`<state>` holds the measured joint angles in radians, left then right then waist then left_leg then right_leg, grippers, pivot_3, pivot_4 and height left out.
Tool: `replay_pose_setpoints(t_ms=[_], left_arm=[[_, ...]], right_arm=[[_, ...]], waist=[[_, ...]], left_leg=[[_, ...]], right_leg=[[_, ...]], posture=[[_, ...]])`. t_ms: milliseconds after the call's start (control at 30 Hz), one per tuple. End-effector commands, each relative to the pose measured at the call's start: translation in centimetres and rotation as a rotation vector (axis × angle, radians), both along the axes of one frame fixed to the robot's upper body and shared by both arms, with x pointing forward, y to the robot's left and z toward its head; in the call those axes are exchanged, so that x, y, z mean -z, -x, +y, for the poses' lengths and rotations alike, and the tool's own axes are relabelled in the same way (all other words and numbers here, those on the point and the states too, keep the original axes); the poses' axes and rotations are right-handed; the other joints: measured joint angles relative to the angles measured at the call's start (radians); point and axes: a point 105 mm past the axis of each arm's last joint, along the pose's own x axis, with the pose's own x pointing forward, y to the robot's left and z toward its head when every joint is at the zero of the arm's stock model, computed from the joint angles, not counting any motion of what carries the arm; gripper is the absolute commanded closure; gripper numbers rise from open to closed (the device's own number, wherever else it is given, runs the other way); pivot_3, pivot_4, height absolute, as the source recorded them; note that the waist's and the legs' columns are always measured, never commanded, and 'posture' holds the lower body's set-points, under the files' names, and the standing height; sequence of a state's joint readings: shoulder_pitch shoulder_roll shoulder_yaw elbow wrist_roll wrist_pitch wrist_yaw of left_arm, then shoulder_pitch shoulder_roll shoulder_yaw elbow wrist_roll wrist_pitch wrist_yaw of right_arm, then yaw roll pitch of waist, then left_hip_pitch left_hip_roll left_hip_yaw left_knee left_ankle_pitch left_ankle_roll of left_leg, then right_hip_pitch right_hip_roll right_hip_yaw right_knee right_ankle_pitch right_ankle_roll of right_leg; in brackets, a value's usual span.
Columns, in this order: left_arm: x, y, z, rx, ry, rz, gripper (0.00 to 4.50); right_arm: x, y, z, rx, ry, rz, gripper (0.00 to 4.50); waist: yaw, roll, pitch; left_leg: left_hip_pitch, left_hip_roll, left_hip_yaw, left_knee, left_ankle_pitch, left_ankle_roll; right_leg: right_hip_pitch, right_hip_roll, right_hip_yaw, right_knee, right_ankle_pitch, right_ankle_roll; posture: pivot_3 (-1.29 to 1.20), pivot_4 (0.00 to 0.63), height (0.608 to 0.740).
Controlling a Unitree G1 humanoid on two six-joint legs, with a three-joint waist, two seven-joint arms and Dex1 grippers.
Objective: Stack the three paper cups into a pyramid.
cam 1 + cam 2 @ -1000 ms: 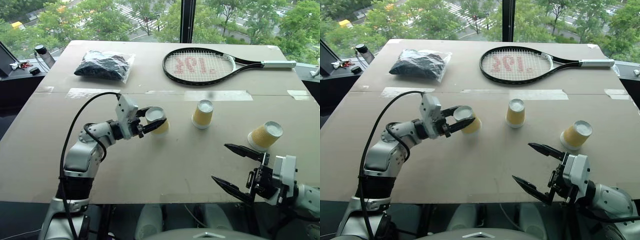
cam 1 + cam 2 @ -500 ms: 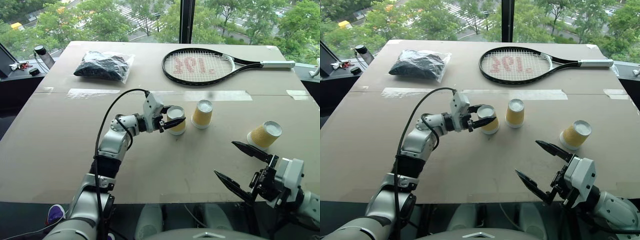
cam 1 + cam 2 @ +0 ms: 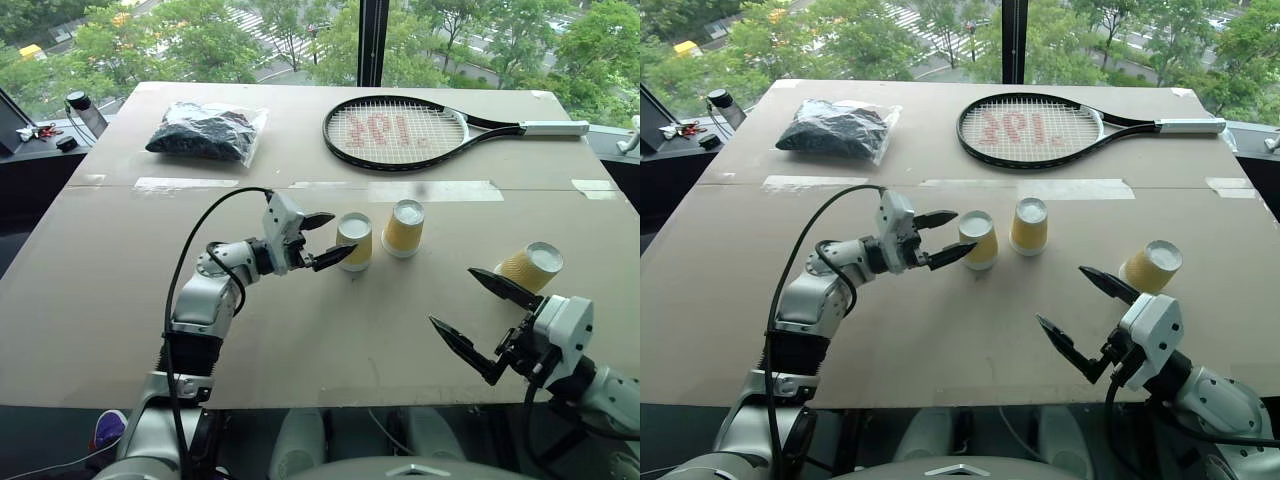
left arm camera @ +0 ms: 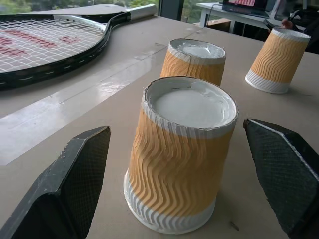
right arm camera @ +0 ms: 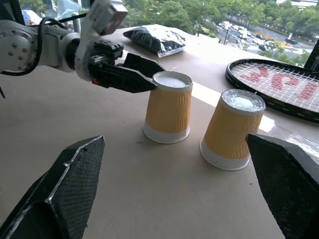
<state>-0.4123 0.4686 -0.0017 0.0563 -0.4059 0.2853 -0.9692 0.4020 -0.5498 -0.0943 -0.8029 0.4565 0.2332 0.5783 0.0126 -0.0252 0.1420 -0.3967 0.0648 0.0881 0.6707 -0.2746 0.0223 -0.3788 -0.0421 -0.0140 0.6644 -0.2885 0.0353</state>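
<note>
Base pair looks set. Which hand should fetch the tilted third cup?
Right. The right hand is open beside the tilted cup; the left hand is open at the leftmost cup, farther away.

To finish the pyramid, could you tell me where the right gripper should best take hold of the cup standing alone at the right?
Probably the ribbed side wall of the lone cup, mid-height. It stands upside down, apart from the two paired cups. The open right gripper could come level from the near side, fingers straddling the taper.
</note>
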Motion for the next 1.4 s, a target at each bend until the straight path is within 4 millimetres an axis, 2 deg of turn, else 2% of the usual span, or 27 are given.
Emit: replay_pose_setpoints(t_ms=[33, 67, 100, 167, 300, 400, 600, 800, 1033, 1167, 1233, 1267, 1400], left_arm=[[-2.1, 1.8, 1.5, -0.026, 0.043, -0.052, 0.1], [-2.1, 2.4, 2.0, -0.04, 0.041, -0.046, 0.1], [-1.4, 3.6, 2.7, -0.047, 0.018, -0.037, 0.1], [-0.6, 5.7, 3.5, -0.045, 0.022, -0.006, 0.1], [-1.6, 9.1, 4.5, 0.037, 0.09, 0.02, 0.1], [-2.6, 10.2, 5.4, 0.046, 0.11, 0.034, 0.1], [-3.3, 11.7, 6.0, 0.058, 0.106, 0.064, 0.1], [-3.5, 13.0, 6.4, 0.063, 0.102, 0.083, 0.1], [-3.6, 13.2, 6.6, 0.041, 0.107, 0.049, 0.1], [-3.5, 13.3, 6.7, 0.034, 0.113, 0.042, 0.0], [-3.4, 13.3, 6.7, 0.033, 0.114, 0.042, 0.0], [-3.4, 13.2, 6.8, 0.031, 0.116, 0.041, 0.0], [-3.3, 13.1, 6.9, 0.028, 0.122, 0.041, 0.0]], right_arm=[[0.4, -1.6, 0.6, -0.009, 0.002, 0.045, 0.0], [0.7, -2.4, 0.6, 0.009, 0.043, 0.061, 0.0], [1.4, -4.3, 0.1, 0.088, 0.107, 0.067, 0.0], [1.6, -7.1, -0.3, 0.183, 0.11, 0.095, 0.0], [-0.2, -10.4, 0.1, 0.259, 0.052, 0.056, 0.0], [-1.1, -11.5, 1.1, 0.257, 0.04, 0.043, 0.0], [-1.9, -12.9, 2.7, 0.222, -0.02, 0.07, 0.0], [-1.3, -14.2, 3.7, 0.21, -0.024, 0.106, 0.0], [-1.1, -15.1, 4.6, 0.196, -0.048, 0.115, 0.0], [-1.1, -15.3, 4.9, 0.184, -0.054, 0.113, 1.23], [-1.2, -15.2, 5.0, 0.17, -0.058, 0.105, 2.27], [-1.4, -15.1, 5.1, 0.162, -0.064, 0.099, 2.48], [-2.5, -13.8, 5.0, 0.099, -0.054, 0.052, 2.48]], waist=[[-0.008, 0.0, 0.0], [-0.01, 0.0, 0.0], [-0.019, 0.0, 0.0], [-0.031, 0.0, 0.0], [-0.016, 0.001, 0.002], [-0.003, 0.002, 0.002], [-0.006, 0.002, 0.002], [-0.02, 0.002, 0.003], [-0.027, 0.002, 0.003], [-0.026, 0.003, 0.003], [-0.027, 0.003, 0.003], [-0.027, 0.003, 0.003], [-0.026, 0.003, 0.003]], left_leg=[[0.0, 0.0, 0.0, 0.0, 0.0, 0.0], [0.001, 0.001, 0.001, 0.0, 0.0, 0.0], [0.001, 0.002, 0.0, 0.0, 0.0, 0.0], [0.001, 0.003, 0.0, -0.001, 0.0, 0.0], [0.0, 0.004, -0.001, -0.001, 0.0, -0.001], [-0.001, 0.004, -0.003, -0.001, 0.0, -0.001], [-0.001, 0.001, 0.0, -0.002, 0.0, 0.0], [-0.001, 0.001, -0.001, -0.002, 0.0, 0.0], [-0.001, 0.001, -0.001, -0.003, 0.0, 0.0], [-0.001, 0.001, 0.0, -0.003, 0.0, 0.0], [-0.001, 0.001, 0.0, -0.003, 0.0, 0.0], [-0.001, 0.001, 0.0, -0.003, 0.0, 0.0], [-0.001, 0.001, 0.0, -0.004, 0.0, 0.0]], right_leg=[[0.0, 0.0, 0.0, 0.0, 0.0, 0.0], [0.0, 0.0, 0.001, 0.0, 0.0, 0.0], [0.0, -0.001, 0.001, 0.0, 0.0, 0.0], [0.0, -0.001, 0.001, 0.0, 0.0, 0.0], [-0.001, -0.001, 0.001, 0.0, 0.0, -0.001], [-0.002, -0.001, 0.0, 0.0, 0.0, -0.001], [-0.002, -0.003, 0.0, -0.001, 0.0, 0.0], [-0.002, -0.003, 0.0, 0.0, 0.0, -0.001], [-0.003, -0.003, 0.0, 0.0, 0.0, -0.001], [-0.003, -0.003, 0.0, 0.0, 0.0, -0.001], [-0.003, -0.003, 0.0, 0.0, 0.0, -0.001], [-0.003, -0.003, 0.0, 0.0, 0.0, -0.001], [-0.003, -0.003, 0.0, 0.0, 0.0, -0.001]], posture=[[0.0, 0.15, 0.74], [0.0, 0.15, 0.74], [0.0, 0.15, 0.74], [0.0, 0.15, 0.74], [0.0, 0.15, 0.74], [0.0, 0.15, 0.74], [0.0, 0.15, 0.74], [0.0, 0.15, 0.74], [0.0, 0.15, 0.74], [0.0, 0.15, 0.74], [0.0, 0.15, 0.74], [0.0, 0.15, 0.74], [0.0, 0.15, 0.74]])
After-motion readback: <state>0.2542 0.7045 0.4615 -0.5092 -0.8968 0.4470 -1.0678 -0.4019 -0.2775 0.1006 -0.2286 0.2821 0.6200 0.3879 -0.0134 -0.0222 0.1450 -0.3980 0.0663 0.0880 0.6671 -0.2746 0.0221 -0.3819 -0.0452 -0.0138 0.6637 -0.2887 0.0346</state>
